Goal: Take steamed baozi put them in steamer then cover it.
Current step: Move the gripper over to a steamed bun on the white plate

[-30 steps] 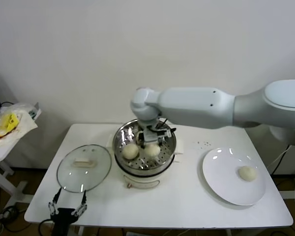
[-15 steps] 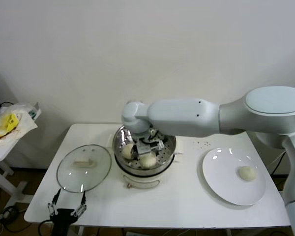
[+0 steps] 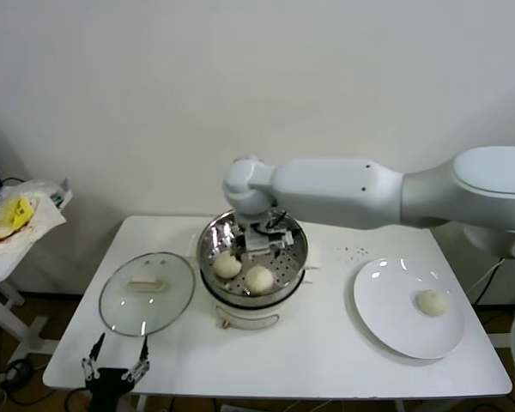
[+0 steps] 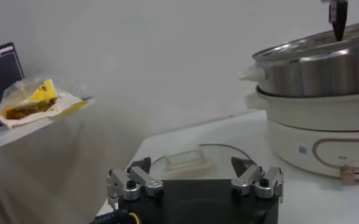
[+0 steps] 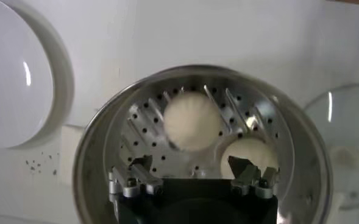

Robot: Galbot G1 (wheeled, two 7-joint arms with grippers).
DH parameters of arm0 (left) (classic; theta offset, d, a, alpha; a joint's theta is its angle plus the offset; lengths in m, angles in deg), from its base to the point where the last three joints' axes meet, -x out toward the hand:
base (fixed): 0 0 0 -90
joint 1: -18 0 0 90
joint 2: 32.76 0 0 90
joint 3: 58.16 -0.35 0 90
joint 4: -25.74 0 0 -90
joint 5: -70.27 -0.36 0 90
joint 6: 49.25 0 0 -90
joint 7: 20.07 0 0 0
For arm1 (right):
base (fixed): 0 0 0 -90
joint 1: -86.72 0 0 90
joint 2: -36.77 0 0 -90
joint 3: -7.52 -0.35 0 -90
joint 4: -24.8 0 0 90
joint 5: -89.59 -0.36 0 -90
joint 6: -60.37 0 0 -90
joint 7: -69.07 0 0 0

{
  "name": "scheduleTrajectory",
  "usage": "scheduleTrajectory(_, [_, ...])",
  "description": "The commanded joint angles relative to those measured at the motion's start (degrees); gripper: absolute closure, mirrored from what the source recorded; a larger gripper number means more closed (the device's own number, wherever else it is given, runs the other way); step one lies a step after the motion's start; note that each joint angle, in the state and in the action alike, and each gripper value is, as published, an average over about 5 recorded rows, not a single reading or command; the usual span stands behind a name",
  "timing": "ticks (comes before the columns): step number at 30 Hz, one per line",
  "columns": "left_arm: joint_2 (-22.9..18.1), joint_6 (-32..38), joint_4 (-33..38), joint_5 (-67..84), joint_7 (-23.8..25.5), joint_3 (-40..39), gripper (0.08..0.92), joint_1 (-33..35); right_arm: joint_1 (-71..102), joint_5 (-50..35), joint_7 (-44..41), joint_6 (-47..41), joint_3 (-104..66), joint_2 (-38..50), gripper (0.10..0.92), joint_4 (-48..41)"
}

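Steamer: from the head camera I see the steamer (image 3: 252, 257) mid-table, its steel basket sitting in a cream-white base, with two steamed baozi (image 3: 259, 279) side by side on the near part of the perforated floor.
Right gripper: my right gripper (image 3: 256, 240) hangs over the far part of the basket, jaws spread wide and holding nothing; the right wrist camera looks straight down between the fingers (image 5: 136, 176) at the same two buns, which lie clear of them.
Left gripper: the left gripper (image 3: 116, 365) is parked low at the near-left edge of the table, jaws wide and empty, with the fingertips (image 4: 129, 182) pointing towards the lid.
Plate: only the head view shows the whole white plate (image 3: 386, 313) on the right, with one more bun on its right part, well apart from the pot.
Lid: the glass lid (image 3: 146, 292) lies flat on the table to the left of the pot; the left wrist camera sees it edge-on, just beyond the fingers.
Side table: a crumpled bag (image 3: 13, 219) with something yellow inside rests on a small stand off the table's left end.
Obstruction: my right forearm crosses above the table behind the pot and covers the basket's far rim.
Unclear: I count three buns in total; in the left wrist view the basket's inside is hidden by its wall.
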Motion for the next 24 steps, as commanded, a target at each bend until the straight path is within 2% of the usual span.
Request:
scheduleTrajectory(1, [0.5,0.0,0.2,0.5,0.0,0.1,0.177,-0.1,-8.6,-12.9,6.3,-11.4,4.9,15.0,0.203,2.0])
scheduleTrajectory(4, [1.2,-0.1,0.2,0.7,0.0,0.1,0.177,-0.2,-13.2,-23.2,8.4,-20.8,11.9,21.3,0.203,3.2])
scheduleTrajectory(10, [1.8,0.0,-0.1,0.9,0.3,-0.3,0.177,-0.5,-12.2,-29.9,4.8,-35.2,14.2,34.4,0.203,3.6])
scheduleTrajectory(16, [1.2,-0.5,0.3,0.9,0.5,-1.0,0.177,-1.0,-2.8,-26.7,3.4,-39.3,8.5,43.8,0.203,0.7])
scheduleTrajectory(24, [-0.1,-1.8,0.7,1.6,0.1,-1.3,0.177,-1.9,17.0,-18.5,1.6,-38.5,-5.9,47.1,0.203,-6.4])
